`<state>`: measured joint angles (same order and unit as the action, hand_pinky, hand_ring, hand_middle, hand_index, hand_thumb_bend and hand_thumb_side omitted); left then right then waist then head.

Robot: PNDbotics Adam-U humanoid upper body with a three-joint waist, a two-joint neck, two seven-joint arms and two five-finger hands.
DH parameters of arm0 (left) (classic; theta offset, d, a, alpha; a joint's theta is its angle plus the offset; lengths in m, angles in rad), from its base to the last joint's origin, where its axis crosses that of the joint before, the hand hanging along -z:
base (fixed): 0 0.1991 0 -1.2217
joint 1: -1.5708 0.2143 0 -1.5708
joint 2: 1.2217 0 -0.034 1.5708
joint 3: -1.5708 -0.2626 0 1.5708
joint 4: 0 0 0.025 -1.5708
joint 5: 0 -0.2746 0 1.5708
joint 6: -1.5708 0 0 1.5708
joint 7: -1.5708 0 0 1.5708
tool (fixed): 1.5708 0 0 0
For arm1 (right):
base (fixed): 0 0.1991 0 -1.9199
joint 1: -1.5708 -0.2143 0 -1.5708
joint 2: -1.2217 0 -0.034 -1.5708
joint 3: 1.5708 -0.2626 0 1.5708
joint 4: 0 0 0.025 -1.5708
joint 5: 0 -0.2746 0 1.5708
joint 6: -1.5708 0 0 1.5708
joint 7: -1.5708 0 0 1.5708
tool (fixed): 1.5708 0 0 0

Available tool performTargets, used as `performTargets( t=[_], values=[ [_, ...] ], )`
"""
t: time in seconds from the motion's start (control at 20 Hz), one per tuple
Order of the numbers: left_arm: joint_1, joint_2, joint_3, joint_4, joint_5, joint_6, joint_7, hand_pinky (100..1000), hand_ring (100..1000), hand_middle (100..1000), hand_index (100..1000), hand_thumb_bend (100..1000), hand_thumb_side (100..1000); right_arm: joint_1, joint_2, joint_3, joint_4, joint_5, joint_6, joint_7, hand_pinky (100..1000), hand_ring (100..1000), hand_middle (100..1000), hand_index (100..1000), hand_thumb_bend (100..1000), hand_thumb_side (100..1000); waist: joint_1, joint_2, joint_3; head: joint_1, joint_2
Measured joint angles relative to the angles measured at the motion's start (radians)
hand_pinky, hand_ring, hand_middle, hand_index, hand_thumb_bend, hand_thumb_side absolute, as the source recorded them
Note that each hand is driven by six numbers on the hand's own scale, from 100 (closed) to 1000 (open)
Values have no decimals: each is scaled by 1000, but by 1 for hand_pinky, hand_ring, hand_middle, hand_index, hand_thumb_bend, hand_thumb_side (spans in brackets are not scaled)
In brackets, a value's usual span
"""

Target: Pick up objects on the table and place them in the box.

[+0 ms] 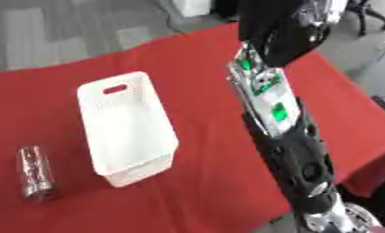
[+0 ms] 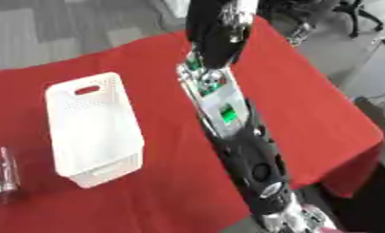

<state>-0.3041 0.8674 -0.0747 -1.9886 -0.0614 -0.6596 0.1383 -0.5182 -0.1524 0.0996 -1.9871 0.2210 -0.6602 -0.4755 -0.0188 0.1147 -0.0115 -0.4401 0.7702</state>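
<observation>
A white perforated box (image 1: pixel 139 169) stands on the red table (image 1: pixel 195 63), left of centre, with nothing showing inside it. To its left a clear plastic bottle (image 1: pixel 34 174) stands upright near the table's left end. My right arm (image 1: pixel 295 154) rises from the lower right and reaches over the table's far side, well right of the box. Its black hand (image 1: pixel 284 28) hangs above the far edge, and no object shows in it. The left hand appears in neither view.
Grey floor lies beyond the table's far edge. An office chair's base (image 1: pixel 372 17) stands at the top right, and a white object (image 1: pixel 192 6) sits on the floor at the top. The red cloth drops off at the right edge (image 1: pixel 369 157).
</observation>
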Motion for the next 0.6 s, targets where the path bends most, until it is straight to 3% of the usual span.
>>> performTargets(
  t=[0.6],
  values=[
    [-26,206,-56,0,-151,26,-196,929,686,830,812,233,663,7,-4,4,0,-2,0,1,426,503,603,683,100,1000,13,0,-11,-1,0]
  ],
)
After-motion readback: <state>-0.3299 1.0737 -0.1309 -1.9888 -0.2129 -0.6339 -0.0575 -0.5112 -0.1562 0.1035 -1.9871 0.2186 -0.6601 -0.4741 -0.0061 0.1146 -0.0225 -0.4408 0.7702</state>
